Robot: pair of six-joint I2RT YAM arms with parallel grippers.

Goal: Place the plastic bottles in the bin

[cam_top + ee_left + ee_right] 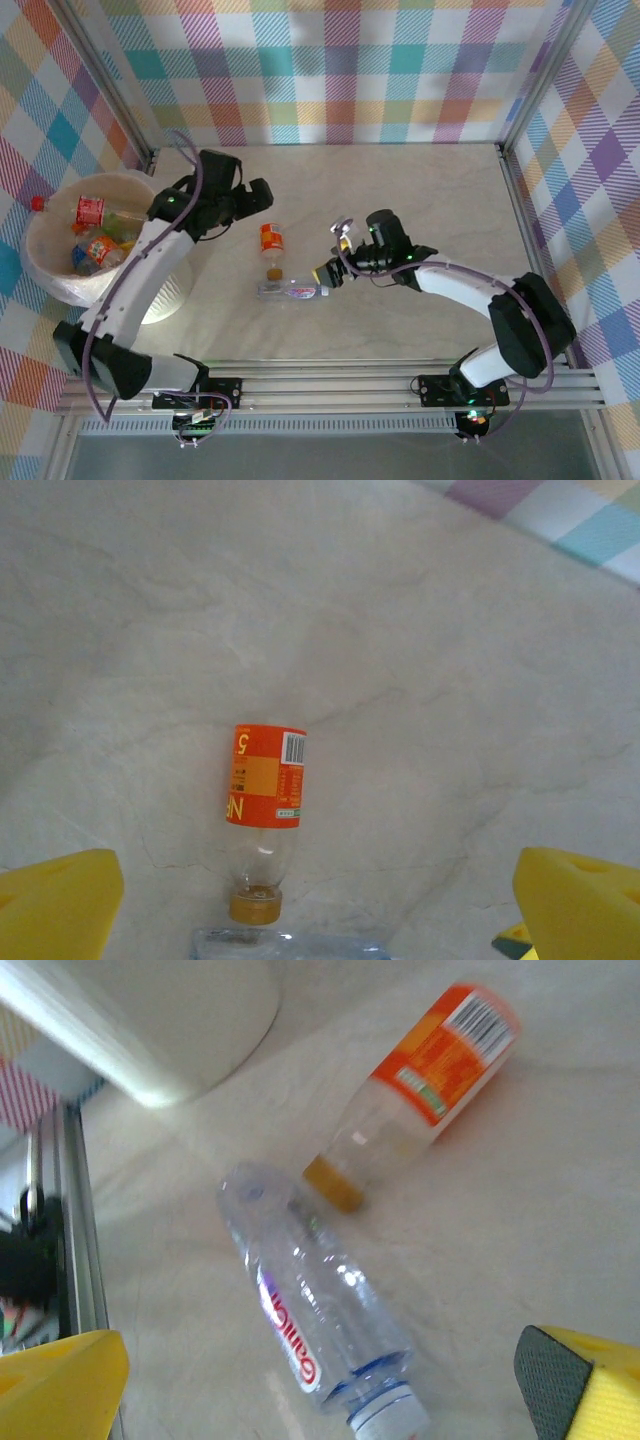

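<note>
Two plastic bottles lie on the table. One has an orange label and a brown cap (pixel 271 243) (pixel 266 780) (pixel 432 1070). The other is clear with red lettering and a white cap (pixel 292 291) (pixel 315 1315), just in front of the first one's cap. My left gripper (pixel 264 196) (pixel 318 880) is open and hangs above and behind the orange-labelled bottle, holding nothing. My right gripper (pixel 335 250) (pixel 320 1385) is open at the clear bottle's cap end, its fingers apart from it. The bin (pixel 165 295) (pixel 180 1020) stands at the left with several bottles (pixel 97 232) inside.
A red-capped bottle (pixel 38 203) pokes over the bin's far left rim. Checked cloth walls (pixel 350 70) enclose the table on three sides. A metal rail (pixel 330 385) (pixel 75 1210) runs along the near edge. Bare tabletop (pixel 440 200) lies to the right.
</note>
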